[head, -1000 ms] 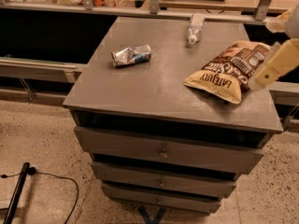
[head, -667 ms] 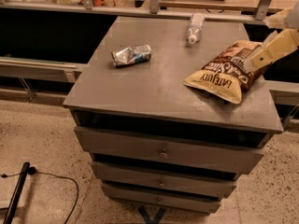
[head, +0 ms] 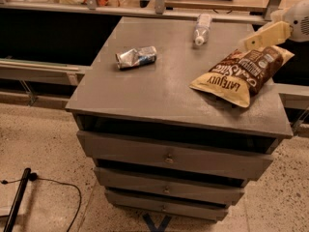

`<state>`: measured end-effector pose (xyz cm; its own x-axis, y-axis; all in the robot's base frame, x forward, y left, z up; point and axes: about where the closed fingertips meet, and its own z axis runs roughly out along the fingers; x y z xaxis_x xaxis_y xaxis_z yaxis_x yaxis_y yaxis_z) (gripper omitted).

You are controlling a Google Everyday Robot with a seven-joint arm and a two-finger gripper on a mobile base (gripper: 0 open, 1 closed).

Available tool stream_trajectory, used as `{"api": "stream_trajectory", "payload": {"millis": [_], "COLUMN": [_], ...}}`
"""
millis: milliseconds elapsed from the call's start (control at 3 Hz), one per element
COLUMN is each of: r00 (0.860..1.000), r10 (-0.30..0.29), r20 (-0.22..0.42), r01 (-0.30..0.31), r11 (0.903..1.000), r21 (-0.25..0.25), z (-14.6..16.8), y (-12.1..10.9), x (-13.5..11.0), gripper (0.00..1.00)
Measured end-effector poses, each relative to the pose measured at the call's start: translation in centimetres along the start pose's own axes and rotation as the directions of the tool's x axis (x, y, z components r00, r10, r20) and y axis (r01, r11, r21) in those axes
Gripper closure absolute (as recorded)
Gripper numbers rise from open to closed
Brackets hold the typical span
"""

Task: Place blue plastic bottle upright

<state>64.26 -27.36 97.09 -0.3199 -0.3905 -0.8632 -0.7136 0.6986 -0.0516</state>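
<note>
The blue plastic bottle [head: 202, 28] lies on its side near the far edge of the grey cabinet top [head: 164, 81], its white cap pointing toward me. My gripper [head: 250, 41] comes in from the right edge of the view on a cream-coloured arm. It hovers above the top, to the right of the bottle and just over the far end of the chip bag. It is a short way from the bottle and not touching it.
A crushed silver-blue can [head: 136, 57] lies at the left of the top. A yellow and brown chip bag [head: 241, 74] lies at the right. The cabinet has several drawers below. A rail with glass runs behind. A black cable [head: 53, 183] lies on the floor at the left.
My arm has swung leftward, from over the bag's right end toward the far side near the bottle. Bottle, can and bag have not moved.
</note>
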Motion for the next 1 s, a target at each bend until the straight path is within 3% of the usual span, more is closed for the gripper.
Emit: {"api": "stream_trajectory", "payload": {"millis": [333, 667, 1000], "r00": [0.997, 0.990, 0.977], "r10": [0.072, 0.143, 0.209], "r20": [0.006, 0.010, 0.032], "r01": [-0.072, -0.139, -0.209], "r11": [0.9865, 0.9475, 0.9311], "r21": [0.147, 0.288, 0.299], "z": [1.2, 2.0, 2.3], "y": [-2.1, -3.4, -3.7], "x": [-1.1, -2.3, -2.3], "gripper": [0.00, 0.00, 0.00]}}
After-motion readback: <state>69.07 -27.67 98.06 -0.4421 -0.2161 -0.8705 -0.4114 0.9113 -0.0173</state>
